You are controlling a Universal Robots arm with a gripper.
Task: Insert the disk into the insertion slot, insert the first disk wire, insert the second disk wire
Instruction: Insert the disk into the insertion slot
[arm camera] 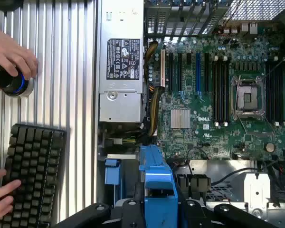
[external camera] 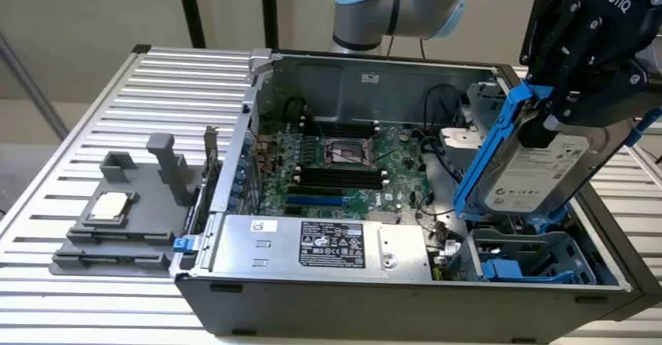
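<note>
Grips the disk point(external camera: 528, 167) in the end effector point(external camera: 567, 124) by its blue carrier, tilted, just above the slot point(external camera: 532, 258) at the near corner of the case point(external camera: 414, 314), on the exterior view's right. Best to square the carrier with the slot walls, centre it between the clips, and come down straight without scraping. Hard to make out: fingertips behind the carrier, the slot's floor, which cables count as disk wires.
</note>
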